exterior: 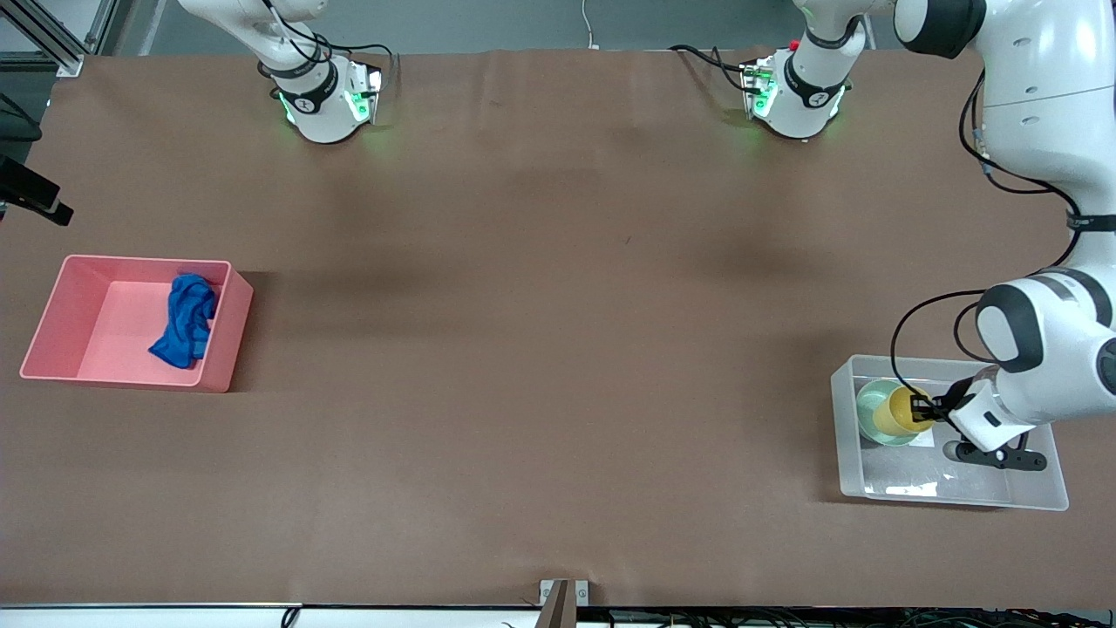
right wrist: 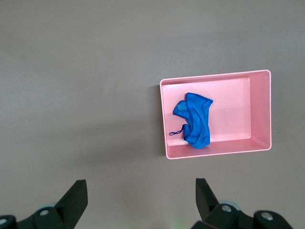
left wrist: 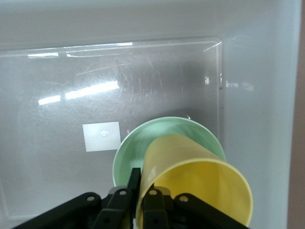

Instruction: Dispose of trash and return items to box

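The yellow cup (left wrist: 195,183) sits tilted inside the mint-green bowl (left wrist: 143,148), and both are within the clear box (exterior: 1037,497) at the left arm's end of the table (exterior: 558,349), the bowl resting on the box floor just beside a small white label (left wrist: 101,136). The left pincer (exterior: 924,408) is down inside the box and clamped on the cup's rim, one finger inside the wall and one outside, so the cup hangs off its tips and leans over the bowl. The step in hand looks like the last of returning the items: the bowl is already home, and the cup is being nested into it. The next move calls for letting the fingers part so the cup settles upright in the bowl (tilted as it is, it could roll onto its side against the bowl's wall), then lifting straight up clear of the box rim. Well away from this pincer, the blue trash (exterior: 185,321) lies inside the pink bin (exterior: 52,349) at the right arm's end, so disposal appears done. The right pincer (right wrist: 138,202) waits high over the bare table near that bin, fingers spread wide apart and holding nothing.
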Motion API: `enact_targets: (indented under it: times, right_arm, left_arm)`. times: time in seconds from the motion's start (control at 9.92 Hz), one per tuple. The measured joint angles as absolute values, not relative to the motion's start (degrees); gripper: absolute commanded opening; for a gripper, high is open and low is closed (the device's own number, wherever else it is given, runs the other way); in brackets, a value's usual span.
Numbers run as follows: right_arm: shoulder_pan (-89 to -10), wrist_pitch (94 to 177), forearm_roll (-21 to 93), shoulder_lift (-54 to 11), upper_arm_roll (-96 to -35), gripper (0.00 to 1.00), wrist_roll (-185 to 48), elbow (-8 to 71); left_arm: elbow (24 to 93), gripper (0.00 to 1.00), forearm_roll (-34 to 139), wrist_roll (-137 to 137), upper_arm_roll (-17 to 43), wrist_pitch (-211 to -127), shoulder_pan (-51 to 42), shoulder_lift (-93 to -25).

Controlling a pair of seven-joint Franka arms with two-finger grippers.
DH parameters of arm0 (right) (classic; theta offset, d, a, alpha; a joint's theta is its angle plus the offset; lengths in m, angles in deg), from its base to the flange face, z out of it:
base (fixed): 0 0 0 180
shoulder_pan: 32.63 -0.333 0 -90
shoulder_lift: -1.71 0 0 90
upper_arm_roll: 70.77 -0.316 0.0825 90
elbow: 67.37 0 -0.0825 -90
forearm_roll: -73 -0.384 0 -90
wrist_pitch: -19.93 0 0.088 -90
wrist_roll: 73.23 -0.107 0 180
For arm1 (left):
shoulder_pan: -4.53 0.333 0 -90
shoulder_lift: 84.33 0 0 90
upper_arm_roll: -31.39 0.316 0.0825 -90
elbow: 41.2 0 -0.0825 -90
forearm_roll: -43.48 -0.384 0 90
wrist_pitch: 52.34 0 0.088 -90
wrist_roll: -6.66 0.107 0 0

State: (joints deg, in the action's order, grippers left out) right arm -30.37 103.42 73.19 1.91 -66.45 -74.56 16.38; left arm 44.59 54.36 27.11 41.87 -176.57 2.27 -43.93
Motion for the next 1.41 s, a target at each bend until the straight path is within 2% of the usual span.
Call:
enact_targets:
  times: [0.1,0.4,0.71,1.11,1.21,1.41]
  right_arm:
    - [-30.37,103.42,73.18,1.91,-66.45,1.0,-74.56,16.38]
    - [-30.37,103.03,73.18,1.91,-66.45,1.0,-74.55,16.38]
    - [-30.37,102.85,73.18,1.9,-66.44,1.0,-74.55,16.38]
    - [-30.6,102.8,73.17,1.88,-66.41,1.0,-74.54,16.38]
    - [-30.6,102.78,73.16,1.88,-66.39,1.0,-74.54,16.38]
    - [-30.63,102.78,73.15,1.88,-66.4,1.0,-74.54,16.38]
  left_arm:
    - [44.59,1.0,54.37,27.11,41.88,-176.64,2.28,-43.69]
    - [43.5,1.0,54.38,27.05,41.86,-176.75,2.21,-45.06]
    - [45.43,1.0,54.01,26.45,41.72,-170.92,1.25,-55.32]
    - [66.49,1.0,45.71,15.94,35.68,-169.8,0.79,-80.57]
    - [69.89,1.0,45.45,15.37,34.7,-169.81,0.79,-85.03]
    - [71.2,1.0,45.42,14.78,32.65,-168.83,0.79,-89.52]
